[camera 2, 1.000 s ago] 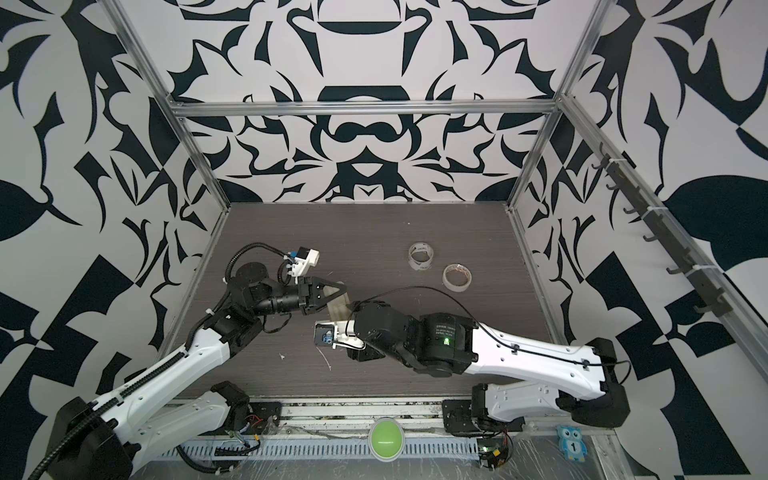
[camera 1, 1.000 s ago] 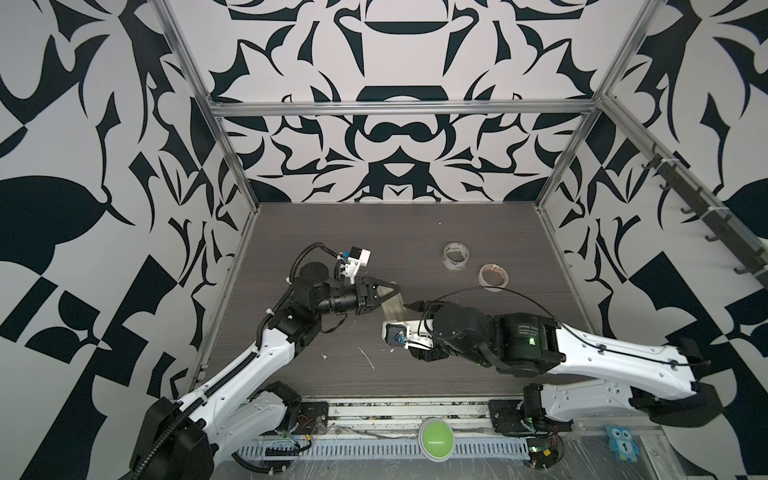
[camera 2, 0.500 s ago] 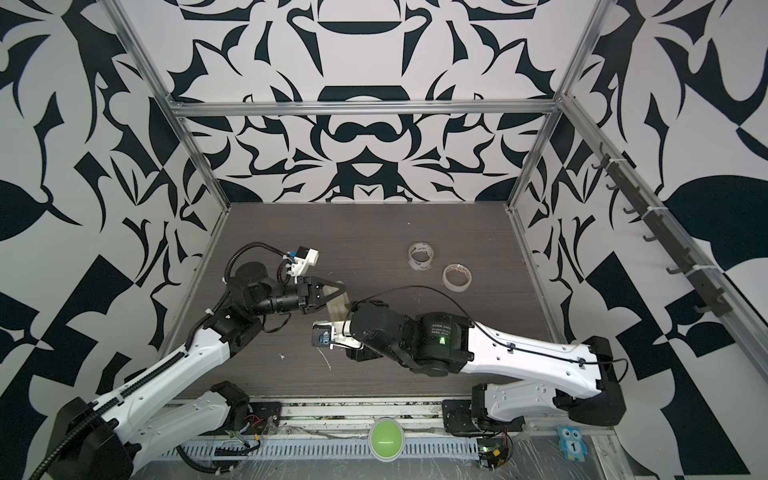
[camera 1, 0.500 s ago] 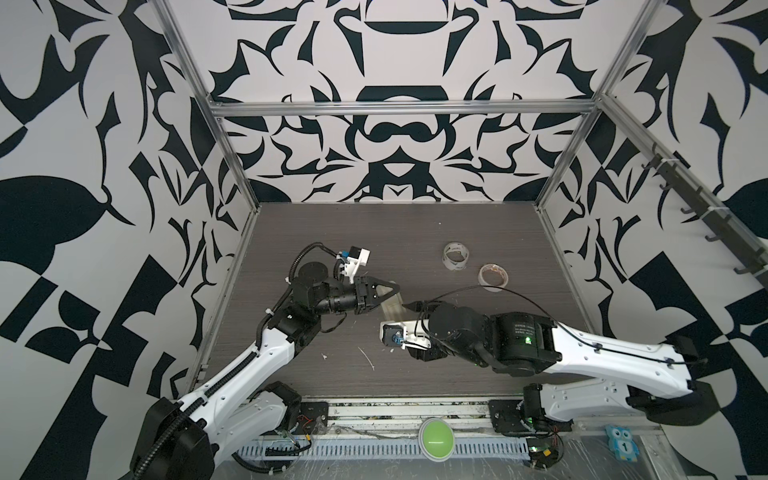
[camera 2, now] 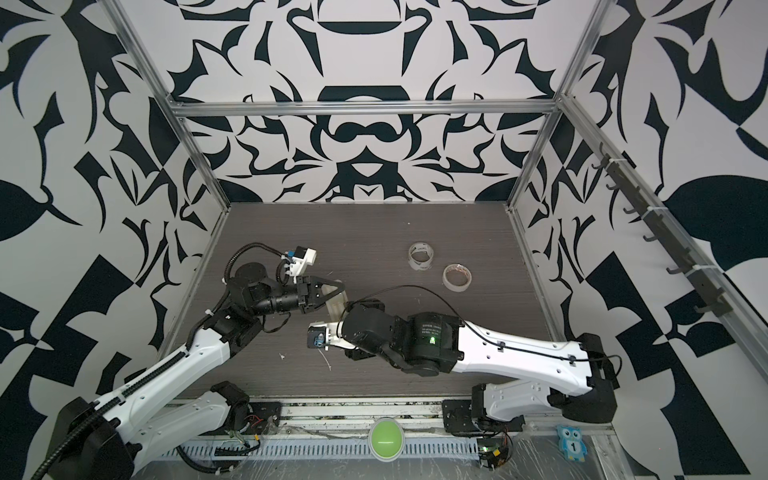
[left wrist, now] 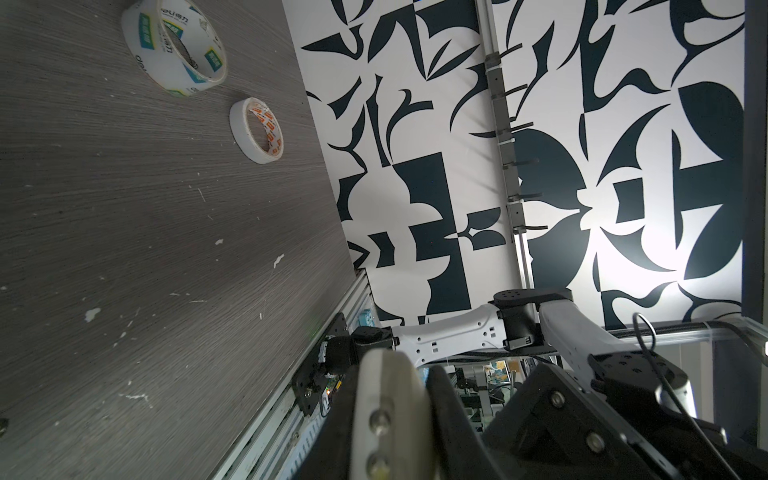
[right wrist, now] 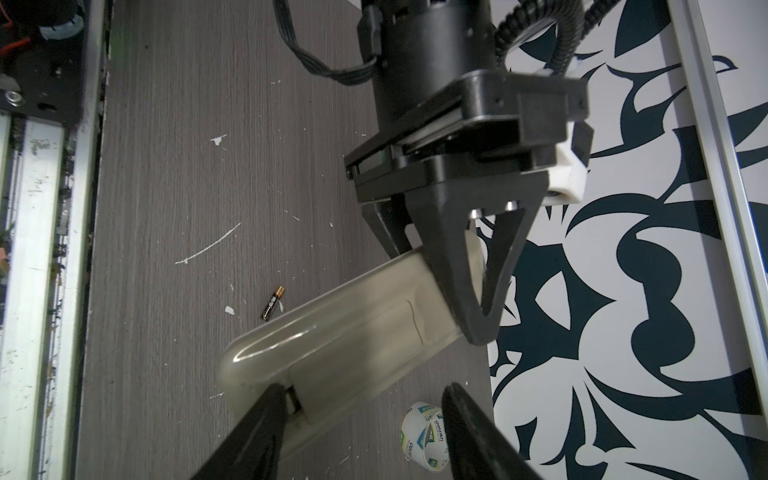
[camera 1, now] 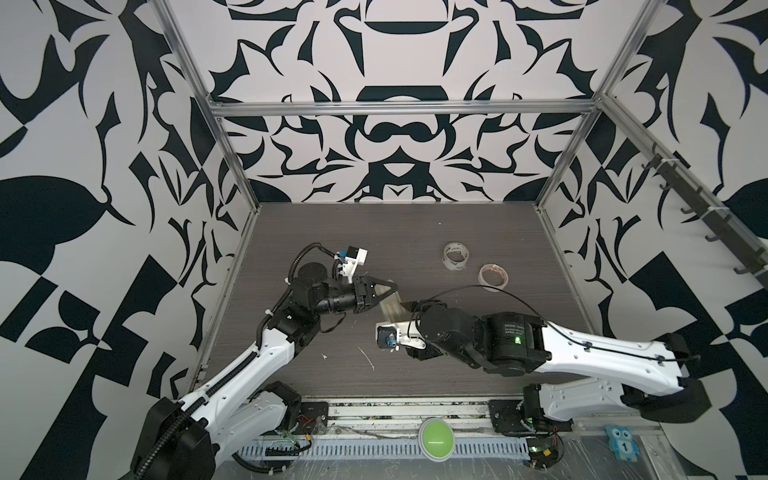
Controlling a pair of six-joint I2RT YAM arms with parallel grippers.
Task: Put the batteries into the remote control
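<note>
Starting nearest, at the front rail: green button (camera 1: pixel 435 442), untouched and no part of the job.

Just beyond, over the wood-grain table (camera 1: pixel 519 232): right gripper (right wrist: pixel 363 390) standing partly open and holding nothing, jaws straddling the rounded end of the remote control (right wrist: pixel 332 328), with one fingertip (right wrist: pixel 266 411) set right at the seam of the battery cover (right wrist: pixel 345 374). Against a second ago, crept a touch toward the left arm's side in both top views, with no change in jaw width. Reads as lining up on the cover, not yet prising it.

Next, lying on the table just beside the remote's long edge: one AAA battery (right wrist: pixel 272 303), dark with a gold end. No second one in sight anywhere.

Further in: left gripper (right wrist: pixel 457 303) clamped tight on the remote's other end, pale back turned toward the right wrist camera, body tilted. Not budged over the last second, so serving as a steady vice. The free end hangs well above the table.

Farthest, well apart toward the back of the table: clear tape roll (camera 1: pixel 456 257) and masking tape roll (camera 1: pixel 493 277), near each other, irrelevant here.

For the task: early going. Cover seam closed, nothing loaded, opening the compartment likely the step in hand.
</note>
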